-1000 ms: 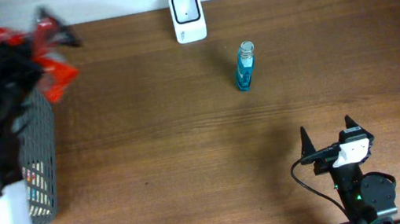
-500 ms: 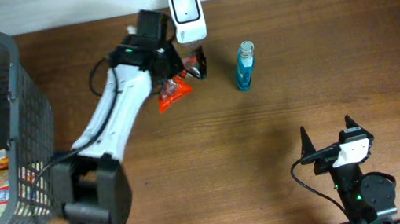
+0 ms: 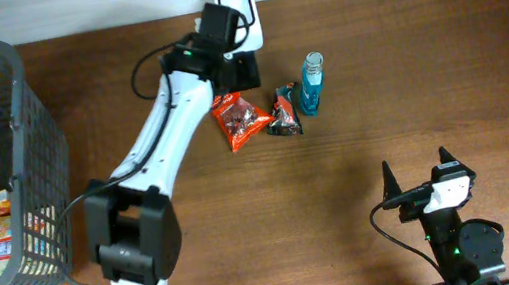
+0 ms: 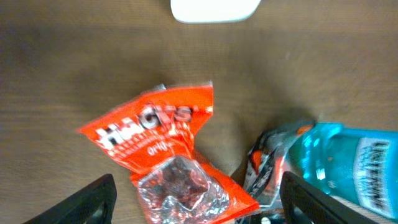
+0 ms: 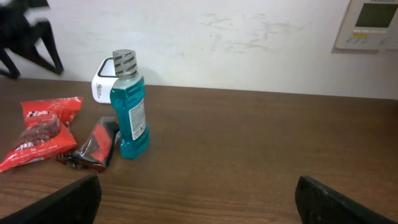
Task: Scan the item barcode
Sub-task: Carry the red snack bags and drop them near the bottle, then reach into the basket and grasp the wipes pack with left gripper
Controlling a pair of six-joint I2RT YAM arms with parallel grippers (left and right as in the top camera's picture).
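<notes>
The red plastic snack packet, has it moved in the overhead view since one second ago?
Yes. The red plastic snack packet went right, from the far left of the view to near the clear bottle of blue liquid, which stayed put.

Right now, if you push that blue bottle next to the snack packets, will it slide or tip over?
Likely tips: the blue bottle stands upright, tall on a narrow base. It looks nearly full, so probably heavy for its size. The dark packet at its base might get dragged along.
</notes>
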